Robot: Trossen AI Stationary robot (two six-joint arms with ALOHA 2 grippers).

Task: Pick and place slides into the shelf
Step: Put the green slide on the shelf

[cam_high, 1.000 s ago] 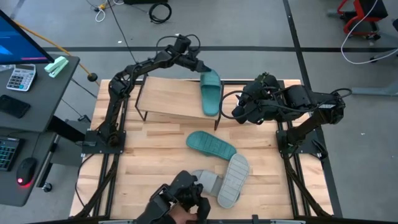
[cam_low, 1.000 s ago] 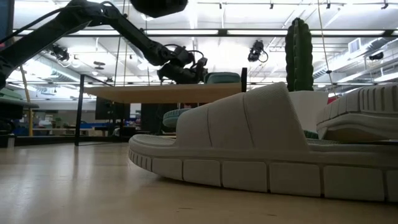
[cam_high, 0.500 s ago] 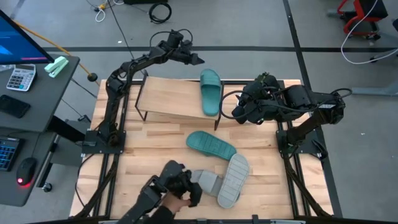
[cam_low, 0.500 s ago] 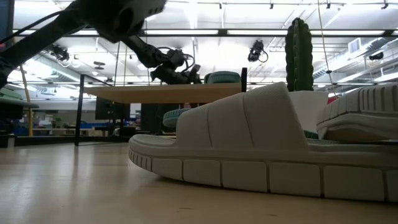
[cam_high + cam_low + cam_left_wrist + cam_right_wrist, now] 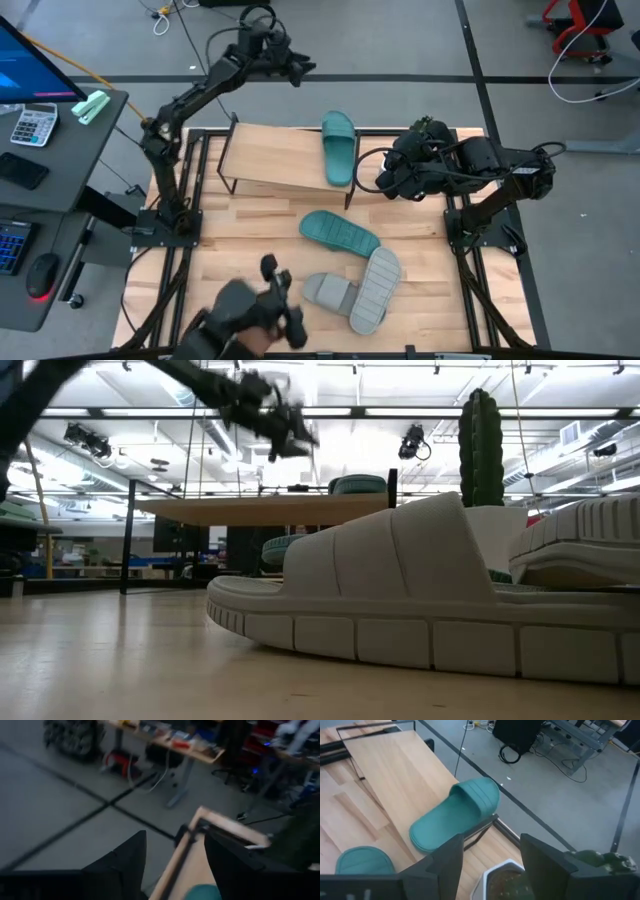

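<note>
One teal slide lies sole down on the right end of the shelf, also visible in the right wrist view. The second teal slide lies sole up on the table. Two grey slides sit near the front edge: one upright, the other sole up and leaning on it. My left gripper is open, raised high beyond the table's far edge, above and behind the shelf. My right gripper is open and waits at the table's right side.
A potted cactus stands at the far right, close to my right arm. A blurred dark object with a person's hand is at the near edge, left of the grey slides. A desk with a calculator stands to the left.
My left gripper has drawn back from the far end of the teal slide on the shelf, rising and moving toward the far left, past the table's far edge. That slide has stayed in place. The dark object at the near edge has moved left, away from the grey slides.
</note>
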